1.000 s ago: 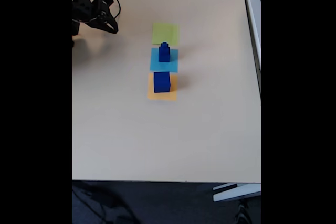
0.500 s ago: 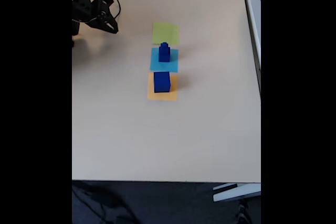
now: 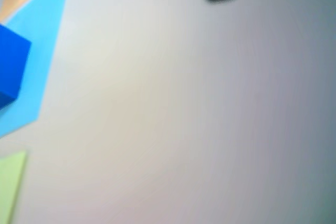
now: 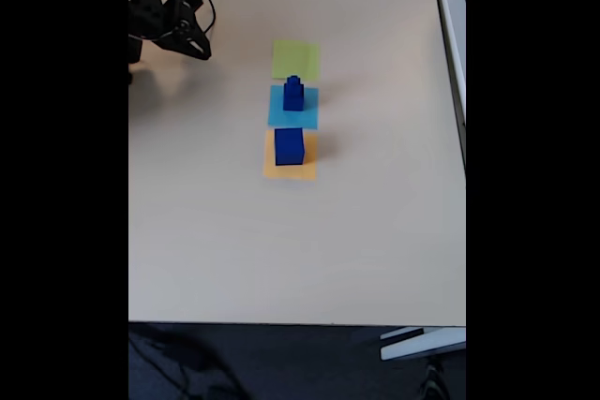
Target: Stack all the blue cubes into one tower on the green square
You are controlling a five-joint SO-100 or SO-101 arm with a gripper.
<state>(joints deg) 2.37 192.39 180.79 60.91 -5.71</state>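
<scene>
While the green square (image 4: 296,59) lies bare, stacking has not begun.
Gripper (image 4: 195,47), seemingly empty with jaws parted, must reach the blue cubes (image 4: 292,123).

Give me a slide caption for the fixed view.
Gripper parked far from blue cubes standing on light-blue and orange squares; green square bare.

In the fixed view we see bare table (image 4: 216,231) around the centre column; there the blue cubes (image 4: 292,94) stand as obstacles, the green square (image 4: 295,58) lies flat above.
</scene>
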